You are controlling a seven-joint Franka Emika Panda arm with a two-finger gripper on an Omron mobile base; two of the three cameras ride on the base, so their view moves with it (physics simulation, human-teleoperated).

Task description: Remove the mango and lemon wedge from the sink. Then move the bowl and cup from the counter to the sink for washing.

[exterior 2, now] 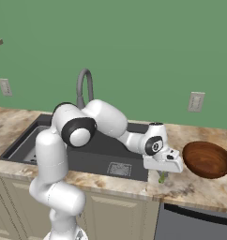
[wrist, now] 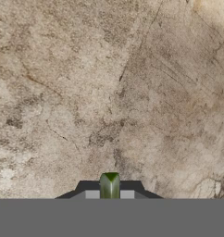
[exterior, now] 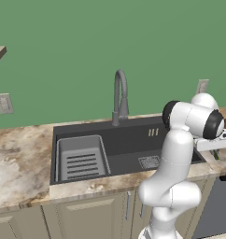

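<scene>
My gripper (exterior 2: 162,176) hangs just above the marbled counter (exterior 2: 192,186), right of the sink (exterior 2: 94,157), shut on the lemon wedge (exterior 2: 162,178). In the hand view the wedge (wrist: 109,183) is a green sliver pinched between the fingertips of the gripper (wrist: 109,193), with bare counter (wrist: 109,92) close below. The reddish-brown bowl (exterior 2: 207,159) stands on the counter just right of the hand, apart from it. The sink (exterior: 133,142) holds a grey slotted tray (exterior: 81,158) at its left. The mango and the cup are out of view.
A gooseneck faucet (exterior: 120,95) rises behind the sink. Wall outlets (exterior 2: 196,101) sit above the counter. A dark appliance front (exterior 2: 195,225) lies below the counter's right end. My arm spans the sink's right half.
</scene>
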